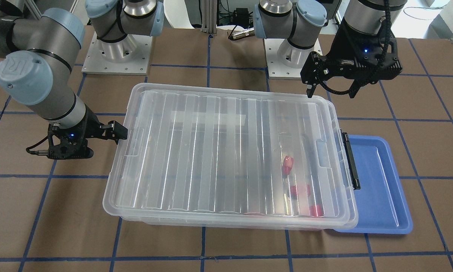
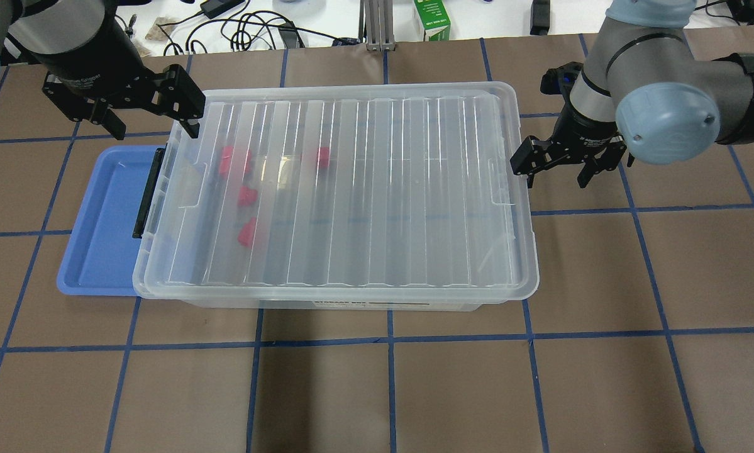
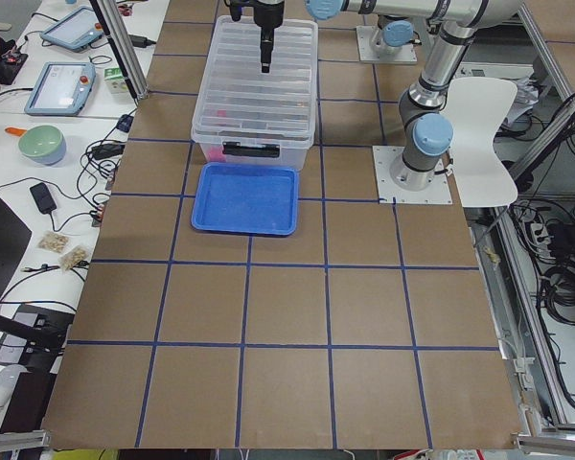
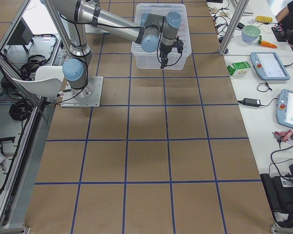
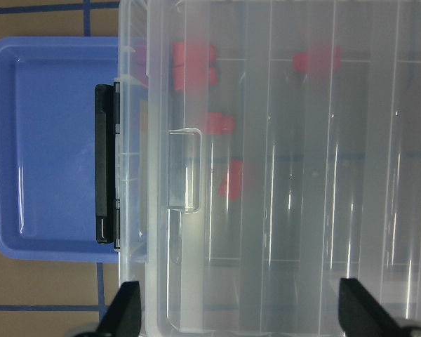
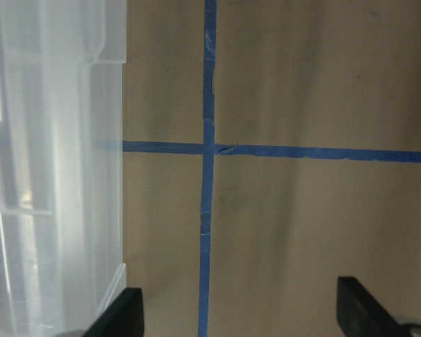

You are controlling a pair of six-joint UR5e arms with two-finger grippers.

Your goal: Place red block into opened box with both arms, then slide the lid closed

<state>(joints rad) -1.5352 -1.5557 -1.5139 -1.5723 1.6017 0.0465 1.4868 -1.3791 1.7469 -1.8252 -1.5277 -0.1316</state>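
The clear box (image 2: 351, 303) stands mid-table with the ribbed clear lid (image 2: 377, 189) lying flat over it. Red blocks (image 2: 246, 196) lie inside near the latch end, blurred through the lid (image 5: 281, 210); one red block (image 1: 287, 165) shows plainly. My left gripper (image 2: 153, 126) hangs open above the lid's far corner at the latch end, holding nothing; it also shows across the table as the left gripper (image 1: 330, 92). My right gripper (image 2: 557, 179) is open and low beside the opposite short end, one finger close to the lid's edge. I cannot tell whether it touches.
A blue tray (image 2: 97, 239) lies on the table against the box's latch end, partly under its rim. The black latch bar (image 1: 351, 160) sits on that end. Cables, a green carton (image 2: 432, 19) and tablets lie beyond the table's far edge.
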